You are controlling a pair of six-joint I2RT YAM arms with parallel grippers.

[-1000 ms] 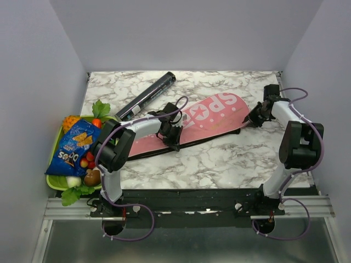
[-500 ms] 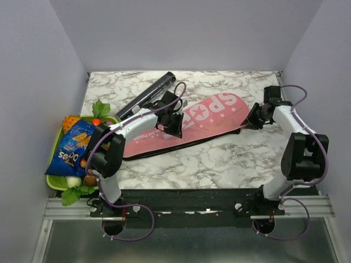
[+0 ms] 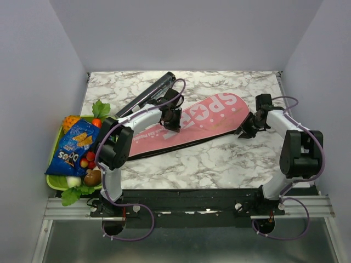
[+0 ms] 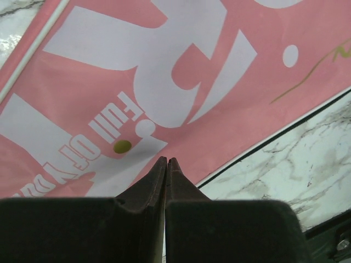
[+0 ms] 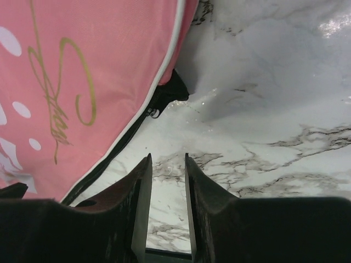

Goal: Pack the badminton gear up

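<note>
The pink racket-shaped bag (image 3: 211, 119) lettered "SPORT" lies flat across the middle of the marble table, wide end to the right. A long black tube (image 3: 143, 97) lies slantwise behind its narrow end. My left gripper (image 3: 171, 119) hovers over the bag's middle. In the left wrist view it (image 4: 166, 160) is shut above the bag's lettering (image 4: 164, 76), with nothing between the jaws. My right gripper (image 3: 245, 130) is by the bag's wide end. In the right wrist view it (image 5: 167, 157) stands open over bare marble, just right of the bag's black zip edge (image 5: 156, 107).
A green tray (image 3: 54, 181) of toy fruit stands at the left edge, with a blue snack packet (image 3: 74, 147) lying on it. Grey walls close in the table on the left, back and right. Bare marble (image 3: 230, 161) lies in front of the bag.
My left gripper has moved away from me along the bag, toward the tube. My right gripper has left the bag's end and come nearer and leftward.
</note>
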